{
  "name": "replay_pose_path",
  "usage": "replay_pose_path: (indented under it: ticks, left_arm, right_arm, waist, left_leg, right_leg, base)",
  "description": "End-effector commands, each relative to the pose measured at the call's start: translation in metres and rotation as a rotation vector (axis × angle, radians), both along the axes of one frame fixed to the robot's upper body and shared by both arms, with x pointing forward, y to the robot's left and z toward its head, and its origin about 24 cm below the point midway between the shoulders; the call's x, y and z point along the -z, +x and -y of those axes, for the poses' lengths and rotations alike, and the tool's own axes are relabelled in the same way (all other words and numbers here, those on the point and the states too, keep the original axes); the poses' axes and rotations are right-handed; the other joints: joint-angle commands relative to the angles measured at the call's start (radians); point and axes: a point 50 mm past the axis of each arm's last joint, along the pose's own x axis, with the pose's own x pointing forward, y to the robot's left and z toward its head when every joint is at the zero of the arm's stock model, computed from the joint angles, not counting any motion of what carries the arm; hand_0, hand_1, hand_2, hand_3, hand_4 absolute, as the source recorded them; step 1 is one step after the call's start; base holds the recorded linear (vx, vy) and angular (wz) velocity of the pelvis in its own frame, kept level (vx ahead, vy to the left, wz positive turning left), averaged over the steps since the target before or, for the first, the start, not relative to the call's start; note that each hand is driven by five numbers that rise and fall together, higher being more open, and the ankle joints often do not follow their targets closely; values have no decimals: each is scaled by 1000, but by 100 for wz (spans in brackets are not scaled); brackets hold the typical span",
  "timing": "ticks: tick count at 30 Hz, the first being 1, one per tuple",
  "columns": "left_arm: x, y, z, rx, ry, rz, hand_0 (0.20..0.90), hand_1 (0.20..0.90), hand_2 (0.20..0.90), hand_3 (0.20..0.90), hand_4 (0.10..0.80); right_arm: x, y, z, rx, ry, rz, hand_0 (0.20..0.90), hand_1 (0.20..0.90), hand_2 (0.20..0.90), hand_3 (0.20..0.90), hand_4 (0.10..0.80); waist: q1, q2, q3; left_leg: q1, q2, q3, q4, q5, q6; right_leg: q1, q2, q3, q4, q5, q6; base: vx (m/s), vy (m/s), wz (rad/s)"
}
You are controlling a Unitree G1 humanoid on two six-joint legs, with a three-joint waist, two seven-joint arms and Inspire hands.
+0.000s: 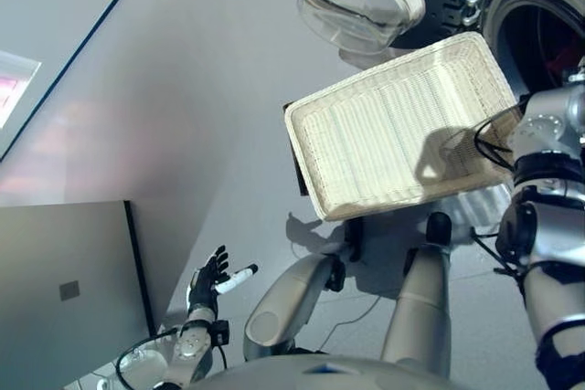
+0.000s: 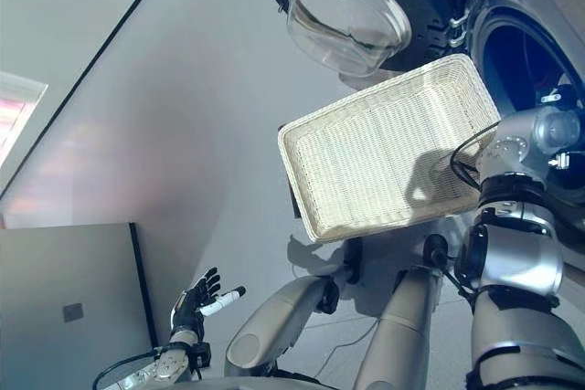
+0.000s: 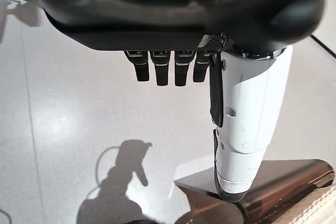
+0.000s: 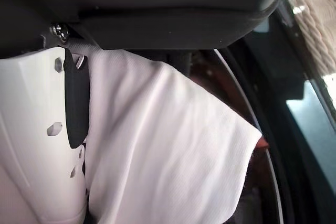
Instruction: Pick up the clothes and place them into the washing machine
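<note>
Clothes for this task show as one white knit cloth [image 4: 173, 150], visible only in the right wrist view, where it drapes from the right hand [image 4: 37, 145] in front of the dark round opening of the front-loading washing machine [image 2: 535, 61]. The machine's round door with its clear domed glass [image 2: 345, 17] stands swung open, leaving the drum mouth free for loading. A rectangular white woven wicker basket [image 2: 366, 157] sits just beside the machine, its far corner nearest the drum opening; its interior appears empty, so the cloth in hand is probably the last item. The right arm reaches past the basket's far edge toward the drum, which suits a release inside the opening. The right hand's white-covered thumb presses against the cloth, and the cloth hangs from under the palm, so the hand appears closed on it; the fingers themselves are hidden behind the fabric. The cloth's long axis runs away from the palm toward the drum, with one free corner leading and the bunched end in the grasp. The left hand [image 1: 212, 282] hangs idle, well apart from the basket, above the grey floor [image 3: 79, 108], fingers relaxed and spread, holding nothing.
</note>
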Motion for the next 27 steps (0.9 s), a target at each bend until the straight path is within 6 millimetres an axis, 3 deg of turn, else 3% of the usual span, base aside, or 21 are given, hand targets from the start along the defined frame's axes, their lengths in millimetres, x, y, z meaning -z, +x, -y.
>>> replay_pose_path:
  ticks: [1, 5, 10, 17, 20, 21, 22, 23, 27]
  left_arm:
    - [-3, -4, -23, -63, 68, 14, 900, 900, 900, 900, 800]
    - [-1, -4, -21, -62, 63, 2, 900, 900, 900, 900, 800]
    - [0, -5, -21, -71, 59, -8, 900, 900, 900, 900, 800]
    - [3, -6, -17, -79, 39, -20, 900, 900, 900, 900, 800]
    - [7, -9, -21, -70, 64, -60, 900, 900, 900, 900, 800]
    - [7, -8, -20, -56, 70, -66, 900, 900, 900, 900, 800]
    - [7, -8, -19, -64, 66, -60, 900, 900, 900, 900, 800]
    - [8, -10, -19, -73, 62, -69, 900, 900, 900, 900, 800]
    - [8, -11, -19, -81, 52, -68, 900, 900, 900, 900, 800]
  right_arm:
    - [-139, -45, 6, 113, -470, 335, 900, 900, 900, 900, 800]
    - [-134, -43, 8, 100, -455, 331, 900, 900, 900, 900, 800]
    - [-111, -33, 7, 44, -390, 344, 900, 900, 900, 900, 800]
    - [-65, -13, 3, -23, -280, 241, 900, 900, 900, 900, 800]
    - [-27, -12, 28, -1, -155, -15, 900, 900, 900, 900, 800]
    - [-22, -12, 29, -4, -107, -7, 900, 900, 900, 900, 800]
    - [-23, -3, 17, -39, -118, 16, 900, 900, 900, 900, 800]
    - [-7, -2, 16, -55, -86, -7, 900, 900, 900, 900, 800]
    - [7, 1, 10, -87, -65, 1, 900, 900, 900, 900, 800]
  waist:
    - [-21, 72, -106]
    - [-26, 74, -108]
    - [-30, 72, -105]
    - [-26, 74, -103]
    - [-23, 68, -103]
    - [-26, 71, -103]
    - [-28, 72, -102]
    - [-28, 73, -103]
    - [-27, 71, -104]
  left_leg:
    - [-21, 50, -17, 43, 28, -76]
    - [-15, 49, -13, 33, 32, -77]
    - [-9, 46, -14, 23, 37, -78]
    - [-3, 38, -11, 10, 43, -76]
    - [2, 38, -9, 7, 44, -76]
    - [4, 37, -9, 4, 44, -77]
    - [4, 37, -6, 0, 47, -77]
    - [10, 34, -6, -12, 51, -78]
    - [22, 31, -8, -32, 60, -78]
  right_leg:
    - [118, 41, -66, -86, 28, -77]
    - [125, 39, -69, -92, 32, -76]
    - [133, 37, -70, -103, 37, -76]
    - [146, 32, -71, -128, 51, -71]
    - [154, 29, -73, -136, 57, -71]
    - [155, 28, -75, -140, 61, -70]
    - [155, 27, -77, -147, 65, -69]
    - [161, 25, -79, -162, 72, -66]
    - [180, 19, -86, -189, 84, -60]
  base:
    - [0, 0, 0]
    - [0, 0, 0]
    - [0, 0, 0]
    - [0, 0, 0]
    - [1, 8, 2]
    - [1, 35, 11]
    - [-6, 48, 13]
    - [-4, 35, 5]
    - [2, 15, 2]
